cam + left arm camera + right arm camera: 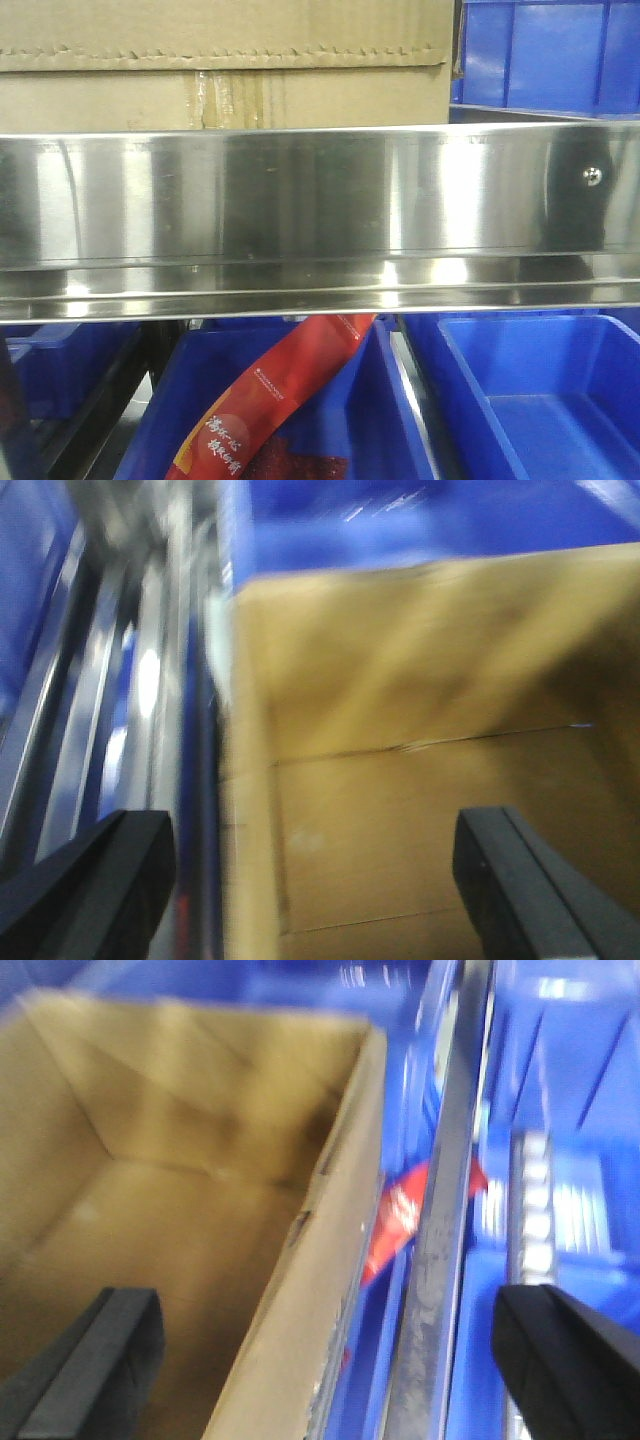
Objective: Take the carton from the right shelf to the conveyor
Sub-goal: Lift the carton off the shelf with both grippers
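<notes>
The brown carton (100, 100) stands on the upper shelf behind its shiny steel front rail (300, 190), with taped seam and jagged flap edge showing. In the blurred left wrist view I look down into the open carton (400, 680). My left gripper (315, 825) is open and straddles its left wall, one finger (100, 880) over the steel racking (150, 680), the other over the inside. My right gripper (325, 1305) is open too and straddles the right wall of the carton (180, 1210), with its left finger (100, 1360) inside. The conveyor is out of view.
Blue plastic bins stand beside the carton at upper right (540, 50) and on the level below (540, 400). A red packet (280, 390) lies in a lower bin and shows past the carton (400, 1220). A screw head (593, 175) marks the rail's right end.
</notes>
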### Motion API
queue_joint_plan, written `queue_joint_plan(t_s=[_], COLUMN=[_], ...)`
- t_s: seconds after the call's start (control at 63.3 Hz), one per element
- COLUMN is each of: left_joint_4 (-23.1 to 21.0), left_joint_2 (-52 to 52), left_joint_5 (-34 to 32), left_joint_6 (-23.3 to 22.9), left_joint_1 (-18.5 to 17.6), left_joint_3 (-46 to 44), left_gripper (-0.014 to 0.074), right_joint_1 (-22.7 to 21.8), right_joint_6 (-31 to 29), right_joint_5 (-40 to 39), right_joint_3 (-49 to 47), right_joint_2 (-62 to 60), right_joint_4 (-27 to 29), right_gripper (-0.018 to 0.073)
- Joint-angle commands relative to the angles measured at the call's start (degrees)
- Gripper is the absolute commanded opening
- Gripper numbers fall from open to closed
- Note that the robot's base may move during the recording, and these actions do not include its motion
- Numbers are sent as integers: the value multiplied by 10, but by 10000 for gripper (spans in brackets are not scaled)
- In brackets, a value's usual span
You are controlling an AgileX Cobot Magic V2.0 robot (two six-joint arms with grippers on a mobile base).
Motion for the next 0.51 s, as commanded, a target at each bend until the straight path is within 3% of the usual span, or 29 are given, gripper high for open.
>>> queue_joint_plan(t_s=[0.0,0.489], left_joint_4=[-10,-10], left_joint_2=[12,83], left_joint_5=[-2,-2], left_joint_6=[-1,11], left_joint_1=[17,26], left_joint_3=[-5,-5], left_gripper=[474,474], right_joint_1=[8,9], right_joint_6=[1,1], right_joint_5=[-8,-50], right_joint_3=[-11,-11], right_joint_2=[18,97], right_joint_4=[-6,22], right_gripper=[559,559])
